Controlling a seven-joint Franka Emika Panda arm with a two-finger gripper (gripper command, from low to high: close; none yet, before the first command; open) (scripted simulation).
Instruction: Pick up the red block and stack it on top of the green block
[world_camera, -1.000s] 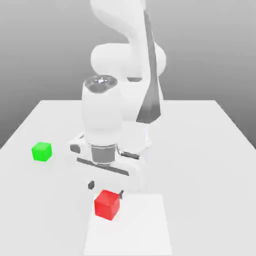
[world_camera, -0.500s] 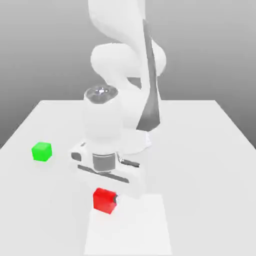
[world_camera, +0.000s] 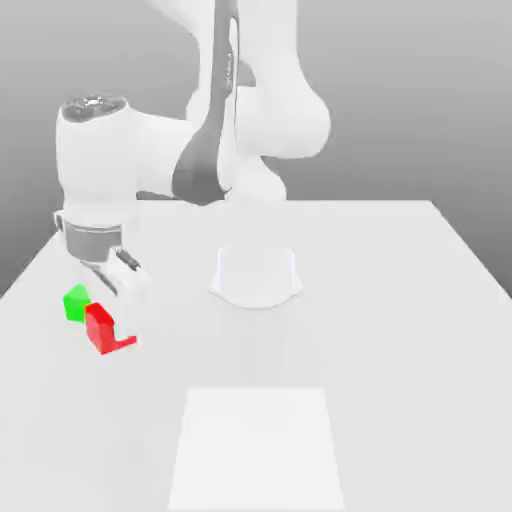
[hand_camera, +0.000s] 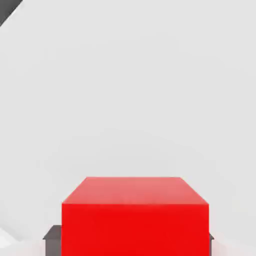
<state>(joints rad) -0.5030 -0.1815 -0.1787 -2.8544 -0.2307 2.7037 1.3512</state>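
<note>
The red block (world_camera: 98, 322) is a small glossy cube held low over the white table (world_camera: 400, 300), on the exterior view's left. My gripper (world_camera: 103, 316) is shut on it, with the hand tilted above it. In the hand view the red block (hand_camera: 135, 215) sits between dark finger pads (hand_camera: 52, 233) on both sides. The green block (world_camera: 73, 302) rests on the table just behind and to the left of the red one in the exterior view. The red block overlaps it there. I cannot tell whether they touch.
The arm's round white base (world_camera: 256, 276) stands mid-table, to the right of the blocks. A paler square patch (world_camera: 256, 445) lies on the table at the front. The table's left edge runs close to the green block.
The gripper has shut on the red block. The arm has swung it from the front middle of the table to the exterior view's left, up against the green block.
</note>
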